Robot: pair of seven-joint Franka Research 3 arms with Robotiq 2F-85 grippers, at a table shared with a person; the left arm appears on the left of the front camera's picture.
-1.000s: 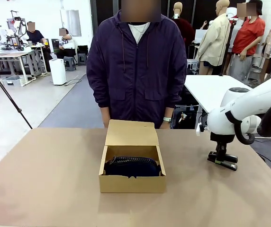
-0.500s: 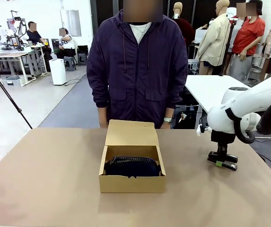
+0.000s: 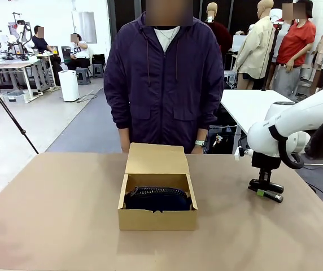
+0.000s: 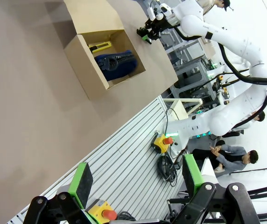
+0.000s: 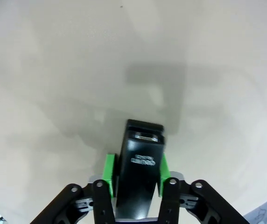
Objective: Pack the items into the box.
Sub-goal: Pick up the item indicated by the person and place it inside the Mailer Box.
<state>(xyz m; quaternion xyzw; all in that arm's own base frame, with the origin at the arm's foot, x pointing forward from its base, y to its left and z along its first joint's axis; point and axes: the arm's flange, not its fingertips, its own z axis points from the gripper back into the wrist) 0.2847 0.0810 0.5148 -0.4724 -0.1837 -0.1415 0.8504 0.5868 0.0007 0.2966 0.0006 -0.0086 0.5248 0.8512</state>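
while in right tool [image 5: 136,169], black stapler [image 5: 143,140]

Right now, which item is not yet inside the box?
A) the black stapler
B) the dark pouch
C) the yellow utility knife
A: the black stapler is clamped between the green pads of the right hand, off to the right of the box, while the pouch and the yellow knife lie inside it.
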